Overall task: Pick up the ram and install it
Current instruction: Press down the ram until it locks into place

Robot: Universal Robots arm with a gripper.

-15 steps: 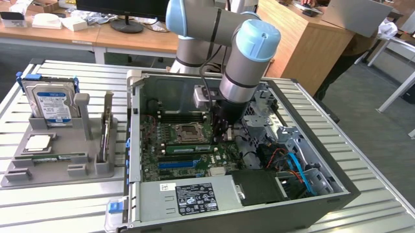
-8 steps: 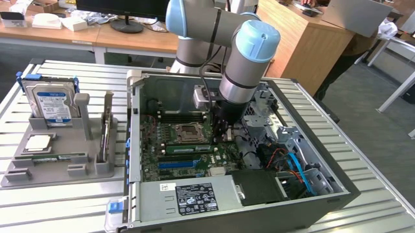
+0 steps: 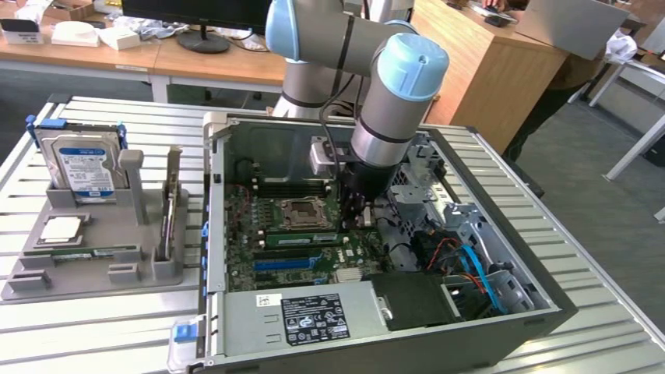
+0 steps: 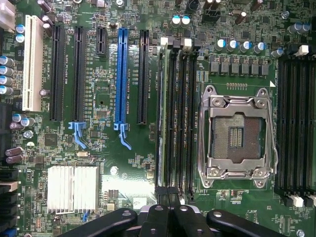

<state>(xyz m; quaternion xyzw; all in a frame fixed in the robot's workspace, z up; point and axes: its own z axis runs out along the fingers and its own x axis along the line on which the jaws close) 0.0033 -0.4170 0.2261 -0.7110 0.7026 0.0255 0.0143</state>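
Wrist view looks straight down onto the motherboard (image 4: 123, 163), with the gripper (image 4: 168, 217) hanging over the bank of memory slots that runs between the blue expansion slot (image 4: 122, 74) and the open processor socket (image 4: 236, 131). Its fingers are closed together with nothing clamped between them. That reads as a pushing pose rather than a carrying one, since shut tips make a firm pad for pressing a stick down into its slot.

The ram (image 4: 160, 118) stands on edge in the slot of that bank nearest the expansion slots, seen from above as a thin pale-green line along the slot. The gripper sits over one end of it. Whether the tips touch the stick's upper edge cannot be told.

In the exterior view the ram (image 3: 301, 238) shows as a green strip just on the near side of the socket (image 3: 296, 210), low in its slot and level with the board. The gripper (image 3: 357, 214) reaches down inside the open case (image 3: 540, 312) at the strip's end toward the exterior view's right.

The case lies on its side on the slatted table (image 3: 624, 343), which puts the board face-up so the arm can work from above. Beside it, toward the exterior view's left, a grey fixture (image 3: 93, 273) holds the hard drive (image 3: 83, 167) upright and other parts in fitted pockets, well apart from the gripper.
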